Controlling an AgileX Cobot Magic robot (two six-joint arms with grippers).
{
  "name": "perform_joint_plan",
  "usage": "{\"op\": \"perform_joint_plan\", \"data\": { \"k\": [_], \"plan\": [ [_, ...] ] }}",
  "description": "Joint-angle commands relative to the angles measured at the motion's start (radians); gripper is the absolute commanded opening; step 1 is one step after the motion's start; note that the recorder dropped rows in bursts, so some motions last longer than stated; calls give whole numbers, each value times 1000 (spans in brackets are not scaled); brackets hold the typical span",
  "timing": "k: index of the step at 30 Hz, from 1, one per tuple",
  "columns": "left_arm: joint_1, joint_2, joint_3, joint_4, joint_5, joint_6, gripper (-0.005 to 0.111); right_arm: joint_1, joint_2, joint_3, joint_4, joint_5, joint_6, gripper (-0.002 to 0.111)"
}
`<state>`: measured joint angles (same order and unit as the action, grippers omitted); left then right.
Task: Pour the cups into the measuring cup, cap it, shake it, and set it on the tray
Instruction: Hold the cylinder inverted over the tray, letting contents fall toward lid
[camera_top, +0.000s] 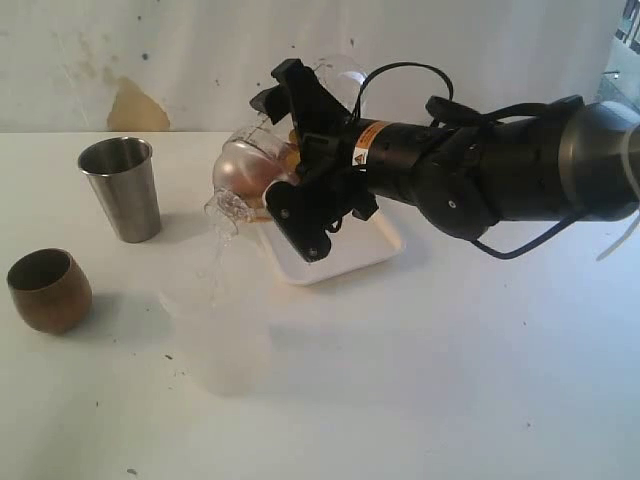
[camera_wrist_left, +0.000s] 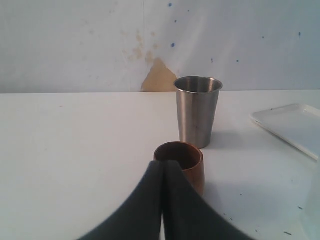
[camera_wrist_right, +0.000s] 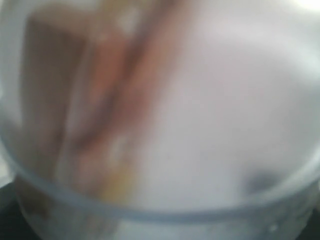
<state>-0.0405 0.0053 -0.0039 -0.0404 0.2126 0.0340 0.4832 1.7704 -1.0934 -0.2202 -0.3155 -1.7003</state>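
Nearest of all is a cloudy plastic tub (camera_top: 228, 345), pale and hard to see on the white table (camera_top: 450, 380). Behind it the right gripper (camera_top: 297, 158) squeezes its black fingers on a clear cup (camera_top: 245, 165), which is tipped sideways with something pink and orange inside (all blurry up close), right by the flat white tray (camera_top: 350, 255). Off to the left stand the shiny steel tumbler (camera_top: 120, 190) and the round brown wooden cup (camera_top: 48, 290), and the left gripper (camera_wrist_left: 163, 200) has both fingers pressed together on nothing.
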Motion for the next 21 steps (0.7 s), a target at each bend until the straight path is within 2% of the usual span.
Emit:
{"op": "perform_joint_plan", "data": {
  "k": [1, 21],
  "plan": [
    [-2, -5, 4, -5, -11, -3, 0, 3, -14, -14, 9, -65, 2, 0],
    [-2, -5, 4, -5, -11, -3, 0, 3, -14, -14, 9, -65, -1, 0]
  ]
}}
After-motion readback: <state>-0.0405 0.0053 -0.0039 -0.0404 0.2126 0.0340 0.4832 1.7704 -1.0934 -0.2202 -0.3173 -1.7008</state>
